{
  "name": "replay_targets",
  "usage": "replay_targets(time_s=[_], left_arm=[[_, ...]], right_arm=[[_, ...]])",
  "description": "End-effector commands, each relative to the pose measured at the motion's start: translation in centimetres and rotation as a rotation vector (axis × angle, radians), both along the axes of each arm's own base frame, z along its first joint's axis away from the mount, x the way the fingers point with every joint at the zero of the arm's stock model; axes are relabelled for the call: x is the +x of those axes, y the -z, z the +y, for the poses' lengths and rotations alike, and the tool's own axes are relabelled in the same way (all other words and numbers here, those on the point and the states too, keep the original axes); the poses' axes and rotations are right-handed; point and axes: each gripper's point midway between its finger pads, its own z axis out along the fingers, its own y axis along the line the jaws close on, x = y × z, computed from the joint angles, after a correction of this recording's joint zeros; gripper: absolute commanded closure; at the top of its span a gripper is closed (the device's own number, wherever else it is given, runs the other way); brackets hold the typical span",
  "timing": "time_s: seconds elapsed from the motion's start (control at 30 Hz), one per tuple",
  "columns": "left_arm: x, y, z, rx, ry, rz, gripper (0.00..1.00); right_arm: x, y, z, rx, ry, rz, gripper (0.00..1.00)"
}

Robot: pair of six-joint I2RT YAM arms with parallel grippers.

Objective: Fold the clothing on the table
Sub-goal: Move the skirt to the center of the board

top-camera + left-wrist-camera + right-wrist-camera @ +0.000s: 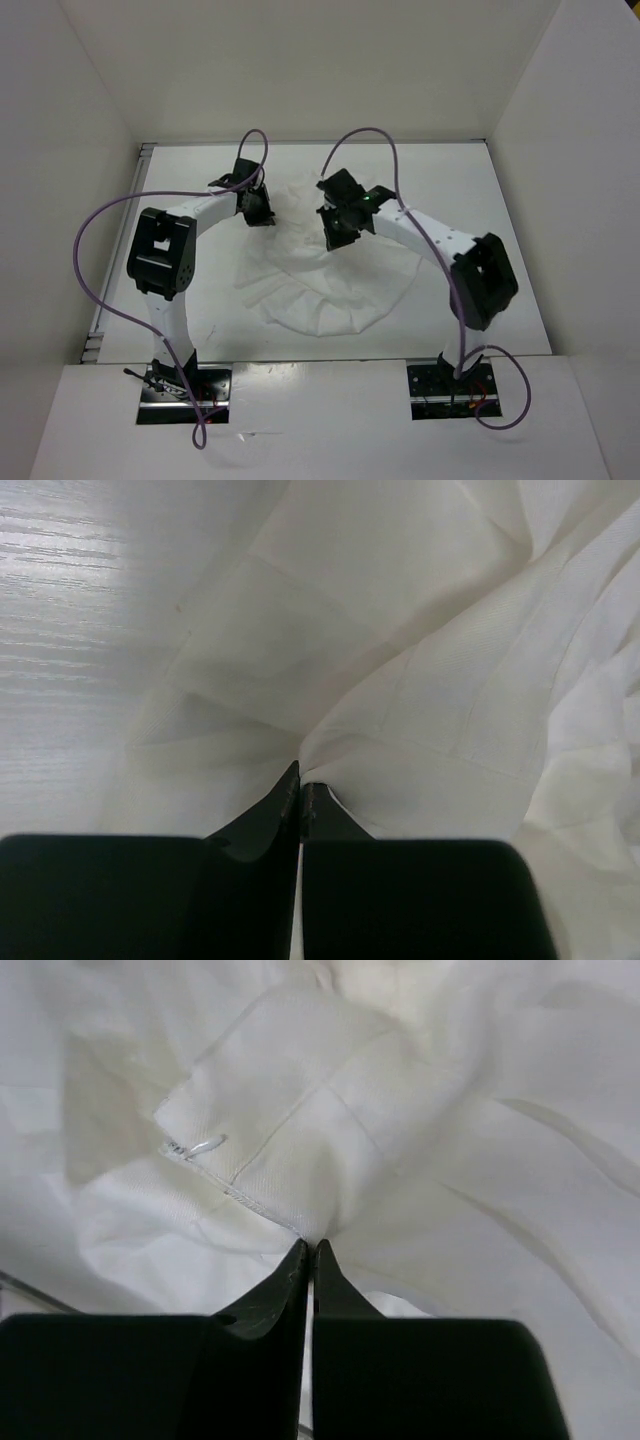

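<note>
White clothing point(320, 290) lies crumpled, creases fanned out, approx. mid table point(500, 300), rounded hem on the near side. L gripper point(300, 780) is at the clothing's far-left edge, jaws pressed together, pinching a gathered bit of fabric. R gripper point(308, 1250) is at the clothing's far-middle, jaws likewise closed on a pucker of fabric, just beside a seamed band point(290, 1100) w/ a small loop point(205, 1146).

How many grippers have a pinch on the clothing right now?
2. The left gripper is shut on the clothing at its far-left edge; the right gripper is shut on it near the far middle.
</note>
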Motion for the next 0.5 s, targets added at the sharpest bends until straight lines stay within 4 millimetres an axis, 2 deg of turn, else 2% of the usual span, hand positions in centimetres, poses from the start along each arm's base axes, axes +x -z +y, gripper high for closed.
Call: replay_targets(time_s=[0.0,0.07,0.2,0.3,0.33,0.37,0.4,0.47], left_arm=[[0.8,-2.2,0.5,-0.018,0.001,-0.066,1.0],[0.8,-2.2,0.4,-0.025,0.006,-0.064,1.0],[0.7,-1.8,0.4,-0.023,0.006,-0.055,1.0],[0.7,-1.8,0.4,-0.023,0.006,-0.055,1.0],[0.7,-1.6,0.4,-0.023,0.006,-0.055,1.0],[0.7,-1.6,0.4,-0.023,0.006,-0.055,1.0],[0.7,-1.6,0.4,-0.023,0.006,-0.055,1.0],[0.7,-1.6,0.4,-0.023,0.006,-0.055,1.0]], right_arm=[[-1.7,-7.1,-1.8,0.059,0.081,-0.094,1.0],[-2.6,-8.4,-2.8,0.058,0.113,-0.102,1.0],[-4.8,-7.6,-5.1,-0.003,0.19,-0.028,1.0],[-7.4,-5.8,-6.2,-0.068,0.198,0.099,1.0],[-8.3,-5.3,-6.6,-0.084,0.203,0.137,0.91],[-8.5,-5.0,-6.8,-0.092,0.203,0.145,0.76],[-8.8,-4.6,-7.2,-0.113,0.207,0.154,0.7],[-8.1,-5.4,-7.4,-0.107,0.21,0.104,0.66]])
